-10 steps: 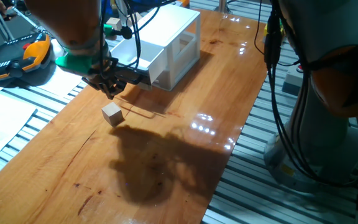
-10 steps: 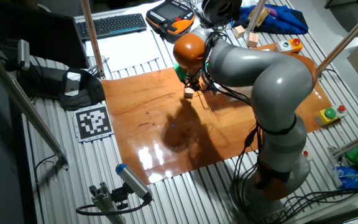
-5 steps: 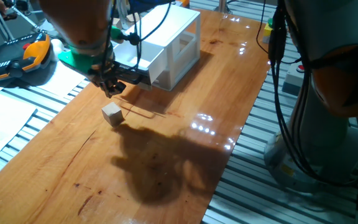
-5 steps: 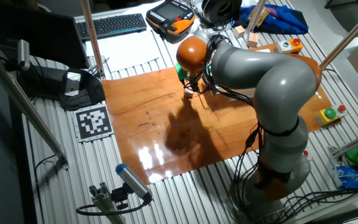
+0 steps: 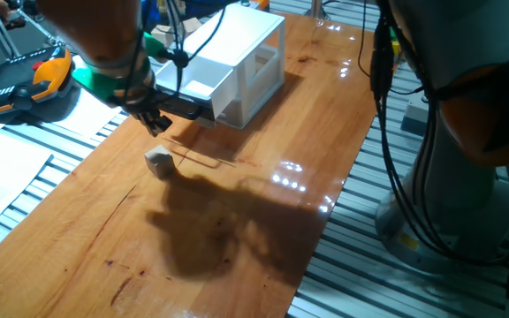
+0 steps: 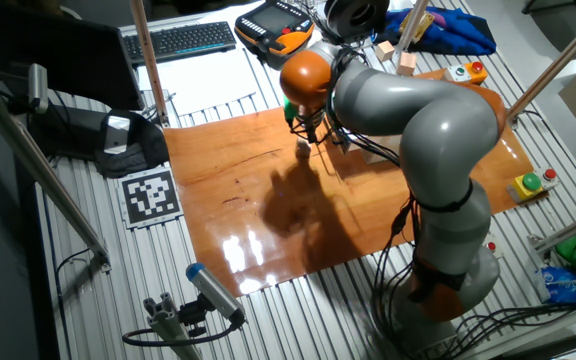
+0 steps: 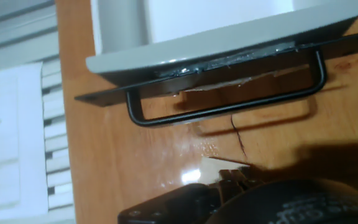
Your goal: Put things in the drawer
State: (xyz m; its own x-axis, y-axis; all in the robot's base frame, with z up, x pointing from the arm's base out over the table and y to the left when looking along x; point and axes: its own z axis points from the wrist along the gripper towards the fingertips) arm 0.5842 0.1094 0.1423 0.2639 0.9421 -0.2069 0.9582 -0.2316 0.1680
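Robot gripper (image 5: 153, 124) hovers above a small wooden cube (image 5: 158, 162) on a glossy wooden table (image 5: 263, 212).
The pale beige cube sits left of centre, just in front of the pulled-out white drawer (image 5: 186, 81) with its dark handle bar (image 7: 225, 106), upper left. The dark jaws are nearly closed, just starting to open.

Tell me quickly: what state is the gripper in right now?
Gripper: holding nothing, above the cube on the table; nearly shut, just starting to open.
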